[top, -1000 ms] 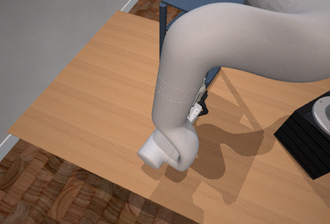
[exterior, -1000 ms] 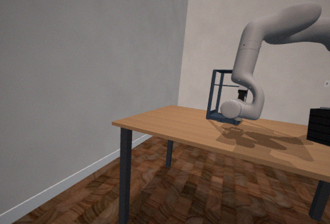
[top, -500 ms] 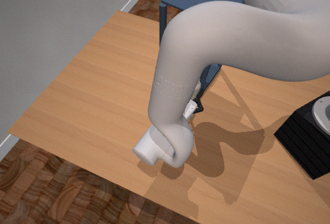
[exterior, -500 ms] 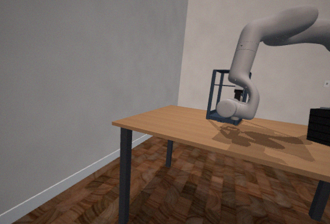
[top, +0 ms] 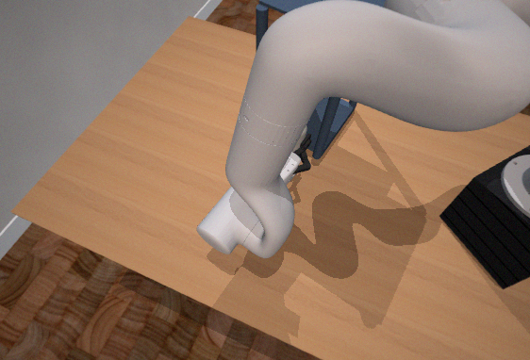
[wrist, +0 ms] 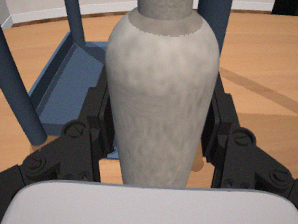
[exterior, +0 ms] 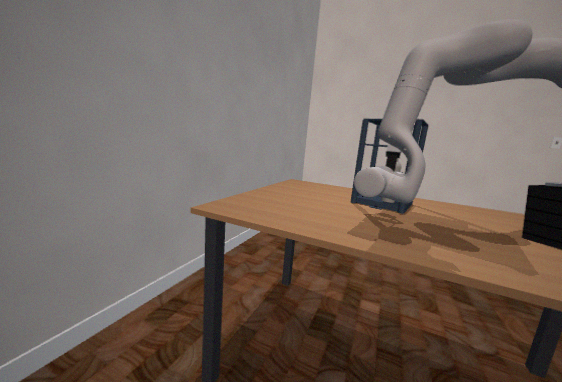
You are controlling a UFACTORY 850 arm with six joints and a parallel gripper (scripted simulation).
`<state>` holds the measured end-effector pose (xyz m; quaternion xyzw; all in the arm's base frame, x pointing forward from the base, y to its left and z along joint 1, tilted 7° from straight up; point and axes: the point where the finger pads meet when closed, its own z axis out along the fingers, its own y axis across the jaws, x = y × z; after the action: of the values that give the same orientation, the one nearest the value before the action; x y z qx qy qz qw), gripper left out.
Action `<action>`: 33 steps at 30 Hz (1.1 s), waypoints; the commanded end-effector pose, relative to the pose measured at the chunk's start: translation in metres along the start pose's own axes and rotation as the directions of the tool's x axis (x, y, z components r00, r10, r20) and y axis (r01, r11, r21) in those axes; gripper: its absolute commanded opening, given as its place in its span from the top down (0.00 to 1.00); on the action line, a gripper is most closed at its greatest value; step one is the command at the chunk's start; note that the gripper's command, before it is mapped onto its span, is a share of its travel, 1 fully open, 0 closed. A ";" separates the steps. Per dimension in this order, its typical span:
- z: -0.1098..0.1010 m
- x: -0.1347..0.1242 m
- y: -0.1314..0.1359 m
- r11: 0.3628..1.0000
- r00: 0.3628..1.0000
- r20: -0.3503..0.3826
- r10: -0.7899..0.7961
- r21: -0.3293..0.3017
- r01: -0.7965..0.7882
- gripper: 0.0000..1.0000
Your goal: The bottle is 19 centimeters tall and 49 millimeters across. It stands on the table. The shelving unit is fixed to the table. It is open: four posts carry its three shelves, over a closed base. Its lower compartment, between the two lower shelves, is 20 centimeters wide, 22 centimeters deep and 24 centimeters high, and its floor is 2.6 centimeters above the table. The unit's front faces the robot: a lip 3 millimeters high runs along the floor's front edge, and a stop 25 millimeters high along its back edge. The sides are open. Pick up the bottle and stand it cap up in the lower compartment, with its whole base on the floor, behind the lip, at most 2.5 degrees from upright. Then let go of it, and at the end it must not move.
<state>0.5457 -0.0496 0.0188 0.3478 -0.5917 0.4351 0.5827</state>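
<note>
A pale grey bottle (wrist: 162, 96) stands upright between my black fingers in the wrist view, cap up. My gripper (wrist: 159, 87) (top: 304, 153) (exterior: 391, 159) is shut on its body. The bottle's base is hidden behind the gripper body. The blue shelving unit (wrist: 73, 86) (top: 326, 124) (exterior: 361, 150) stands just beyond the bottle. In the wrist view its floor lies behind and to the left of the bottle, with posts on both sides. In the top and exterior views the arm covers most of the bottle and the lower compartment.
The wooden table (top: 119, 165) (exterior: 286, 205) (wrist: 260, 63) carries the unit and the black robot base block (top: 491, 236) (exterior: 556, 215) at the right. The arm's wrist link hangs low over the table in front of the unit.
</note>
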 end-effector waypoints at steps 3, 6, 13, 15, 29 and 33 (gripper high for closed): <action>-0.001 0.001 -0.011 1.000 1.000 0.000 0.001 0.000 -0.001 1.00; -0.001 0.001 -0.020 1.000 1.000 0.000 0.001 0.000 -0.001 1.00; -0.001 0.001 -0.038 1.000 1.000 0.000 0.001 0.000 -0.001 1.00; -0.001 0.001 -0.042 1.000 1.000 0.000 0.001 0.000 -0.001 1.00; -0.001 0.001 -0.058 1.000 1.000 0.000 0.001 0.000 -0.001 1.00; -0.001 0.001 -0.060 1.000 1.000 0.000 0.001 0.000 -0.001 1.00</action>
<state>0.5993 -0.0716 0.0248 0.3479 -0.5915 0.4350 0.5830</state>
